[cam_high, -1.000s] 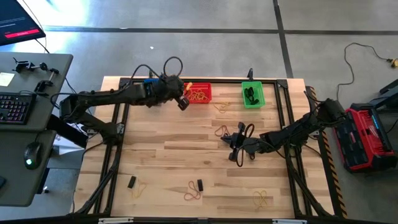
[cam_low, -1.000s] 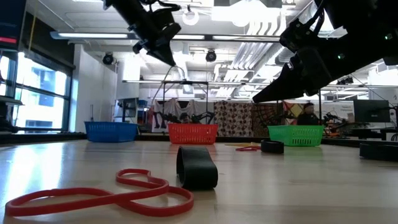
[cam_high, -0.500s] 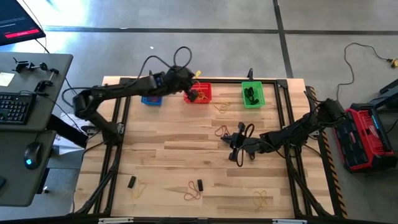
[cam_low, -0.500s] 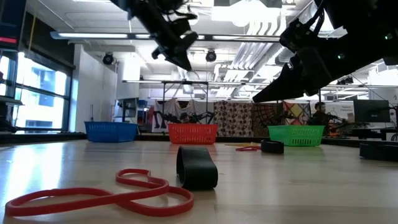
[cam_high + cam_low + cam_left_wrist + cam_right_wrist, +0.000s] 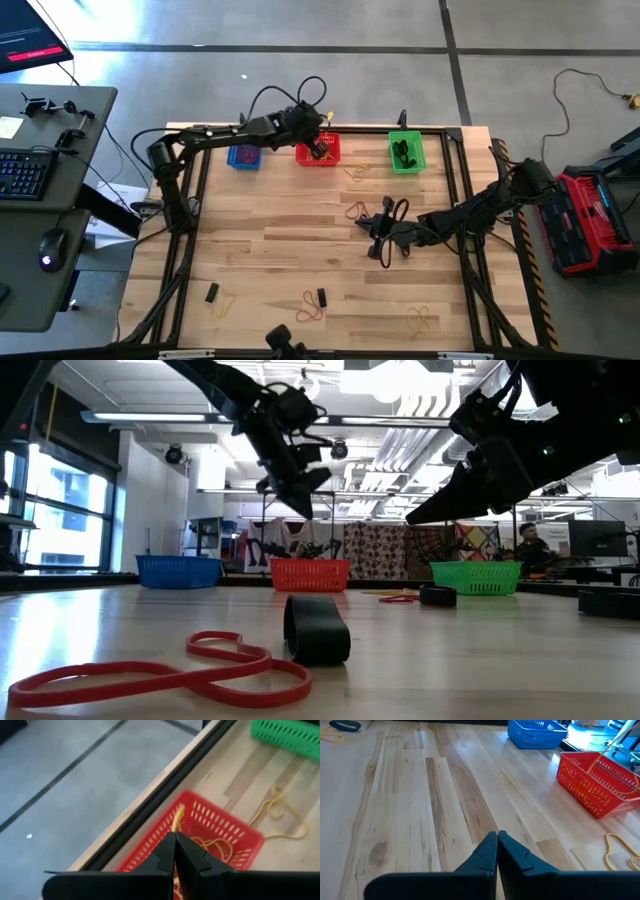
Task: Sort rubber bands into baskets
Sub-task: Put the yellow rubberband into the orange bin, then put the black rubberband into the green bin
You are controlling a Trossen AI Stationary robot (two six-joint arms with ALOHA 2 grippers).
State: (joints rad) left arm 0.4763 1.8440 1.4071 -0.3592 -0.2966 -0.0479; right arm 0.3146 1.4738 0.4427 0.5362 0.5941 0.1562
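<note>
Left wrist view: left end effector [image 5: 174, 851] pinches yellow band [image 5: 177, 816] over red basket [image 5: 235, 832].

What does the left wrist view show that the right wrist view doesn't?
Only the left wrist view: the left end effector, shut on a yellow rubber band over the red basket, and the green basket. Only the right wrist view: the blue basket and the shut right end effector, holding nothing visible. Both show the red basket and wooden table.
</note>
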